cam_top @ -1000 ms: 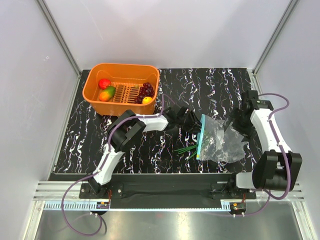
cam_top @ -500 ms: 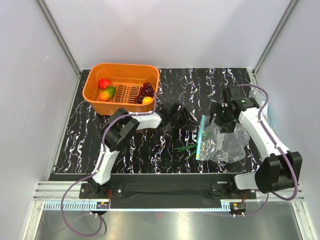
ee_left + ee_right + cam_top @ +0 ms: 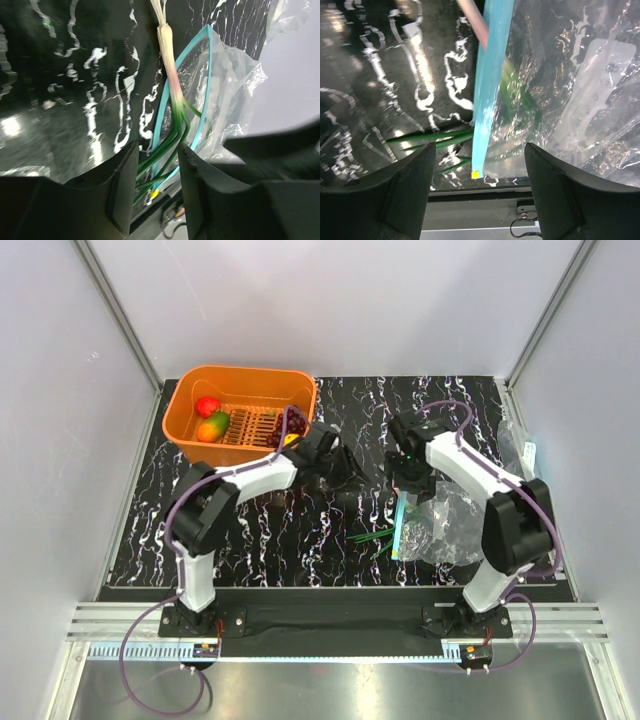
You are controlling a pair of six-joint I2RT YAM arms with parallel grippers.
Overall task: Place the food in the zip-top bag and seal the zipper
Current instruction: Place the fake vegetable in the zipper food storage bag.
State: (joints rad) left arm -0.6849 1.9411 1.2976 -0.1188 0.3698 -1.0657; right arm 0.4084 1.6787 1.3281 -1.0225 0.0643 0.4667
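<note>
The clear zip-top bag (image 3: 445, 525) lies at the right of the black mat, its teal zipper strip (image 3: 398, 525) facing left. The green chive bunch (image 3: 372, 537) lies at the mouth, its leaves sticking out to the left. In the left wrist view the chive (image 3: 172, 100) lies along the open teal mouth (image 3: 206, 75). My left gripper (image 3: 350, 470) is open and empty, left of the bag. My right gripper (image 3: 407, 480) is open and empty above the strip's far end; the strip (image 3: 490, 85) runs between its spread fingers. The apple (image 3: 207, 406), mango (image 3: 212, 427) and grapes (image 3: 282, 426) sit in the basket.
The orange slotted basket (image 3: 180, 425) stands at the back left, and the left arm crosses its right corner. A second clear bag (image 3: 520, 445) lies at the mat's right edge. White walls and metal posts surround the mat.
The right arm has swung left from the bag's right side to above the mouth's far end. The left gripper has drawn back left, toward the basket. The bag lies where it was.
</note>
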